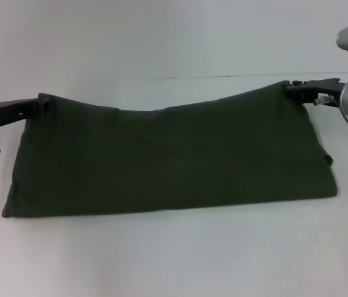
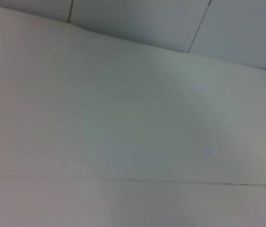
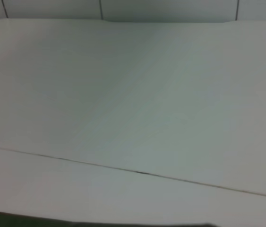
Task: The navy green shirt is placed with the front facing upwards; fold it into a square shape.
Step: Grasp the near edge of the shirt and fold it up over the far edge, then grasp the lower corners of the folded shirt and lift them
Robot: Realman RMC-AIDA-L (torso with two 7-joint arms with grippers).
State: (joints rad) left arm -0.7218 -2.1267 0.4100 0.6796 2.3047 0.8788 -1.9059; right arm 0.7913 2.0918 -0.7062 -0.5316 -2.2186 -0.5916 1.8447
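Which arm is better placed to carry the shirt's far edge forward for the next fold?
Neither alone. The left gripper and right gripper each pinch a far corner of the navy green shirt, so probably both together.

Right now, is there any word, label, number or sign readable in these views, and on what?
None can be read.
Shirt: only plain dark green cloth shows; no lettering or neck label in view.
Left gripper and right gripper, at the shirt's far corners: no markings legible.
Table: no writing, in the head view or either wrist view.
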